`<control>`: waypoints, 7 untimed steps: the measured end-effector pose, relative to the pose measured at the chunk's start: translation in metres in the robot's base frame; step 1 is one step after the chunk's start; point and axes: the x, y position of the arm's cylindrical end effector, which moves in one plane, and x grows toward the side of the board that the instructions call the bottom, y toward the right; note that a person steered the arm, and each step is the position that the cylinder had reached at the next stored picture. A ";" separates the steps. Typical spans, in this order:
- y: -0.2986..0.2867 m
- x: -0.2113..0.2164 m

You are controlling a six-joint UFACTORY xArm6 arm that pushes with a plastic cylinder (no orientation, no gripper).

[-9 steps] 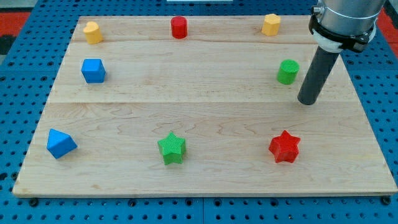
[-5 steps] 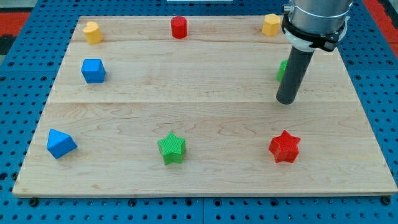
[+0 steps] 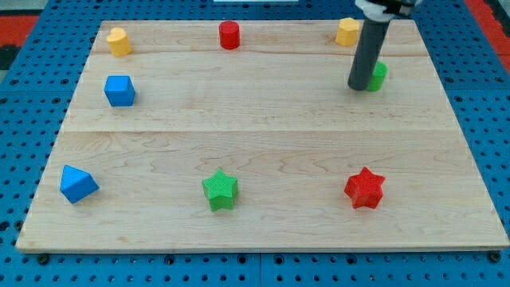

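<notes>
The rod hides only the left edge of the green block [image 3: 378, 76], shape clearly a cylinder. My tip [image 3: 358, 87], a bare tool grasping nothing, touches its left side.

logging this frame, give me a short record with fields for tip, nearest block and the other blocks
tip: my tip at the view's upper right, against the left side of the green cylinder
above tip: yellow block
top row: yellow block, red cylinder
left: blue cube, blue block
bottom: green star, red star
surface: wooden board
</notes>
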 end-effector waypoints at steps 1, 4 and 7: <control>0.006 -0.016; 0.068 -0.083; 0.081 -0.099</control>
